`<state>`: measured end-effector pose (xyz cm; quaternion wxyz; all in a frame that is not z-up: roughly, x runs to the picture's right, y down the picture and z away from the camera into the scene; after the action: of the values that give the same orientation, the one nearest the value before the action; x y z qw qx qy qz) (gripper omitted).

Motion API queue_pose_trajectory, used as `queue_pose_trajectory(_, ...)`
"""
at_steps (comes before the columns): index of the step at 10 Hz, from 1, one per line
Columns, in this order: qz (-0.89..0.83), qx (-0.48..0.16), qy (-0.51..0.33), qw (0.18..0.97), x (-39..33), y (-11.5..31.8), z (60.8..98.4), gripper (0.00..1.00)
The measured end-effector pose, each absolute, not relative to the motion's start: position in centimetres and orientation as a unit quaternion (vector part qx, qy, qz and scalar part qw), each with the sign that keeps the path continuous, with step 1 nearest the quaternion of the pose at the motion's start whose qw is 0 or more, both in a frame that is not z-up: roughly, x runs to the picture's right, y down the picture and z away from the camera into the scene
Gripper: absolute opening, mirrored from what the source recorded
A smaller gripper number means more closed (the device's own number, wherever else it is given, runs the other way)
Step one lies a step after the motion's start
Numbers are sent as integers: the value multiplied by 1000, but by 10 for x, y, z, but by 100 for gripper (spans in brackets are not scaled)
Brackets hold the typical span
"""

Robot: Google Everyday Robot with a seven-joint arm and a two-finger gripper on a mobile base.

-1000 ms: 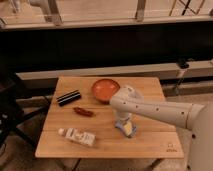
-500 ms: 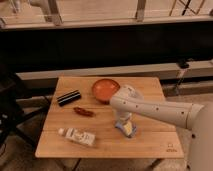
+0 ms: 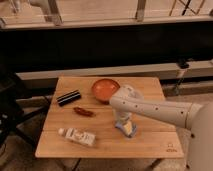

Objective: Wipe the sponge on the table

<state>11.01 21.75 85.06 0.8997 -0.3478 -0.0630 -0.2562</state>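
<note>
An orange bowl [image 3: 105, 89] sits at frame centre. Left of it lies a black bar [image 3: 68, 97], below that a small reddish item [image 3: 83, 111], and at lower left a white labelled bottle [image 3: 76, 136] on its side. The gripper [image 3: 125, 126] hangs at lower centre.

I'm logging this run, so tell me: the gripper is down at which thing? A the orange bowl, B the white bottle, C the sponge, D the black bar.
C: the gripper points down at the sponge on the table, nearer the camera than the orange bowl.
</note>
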Motion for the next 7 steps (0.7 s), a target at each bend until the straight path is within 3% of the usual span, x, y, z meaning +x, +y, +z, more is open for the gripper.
queue_pose_trajectory(2, -263, -347, -66, 898, 109, 218, 851, 14)
queue_pose_trajectory(6, -268, -347, -69, 896, 108, 217, 851, 20)
queue_pose_trajectory(7, -269, -348, -69, 895, 108, 217, 852, 16)
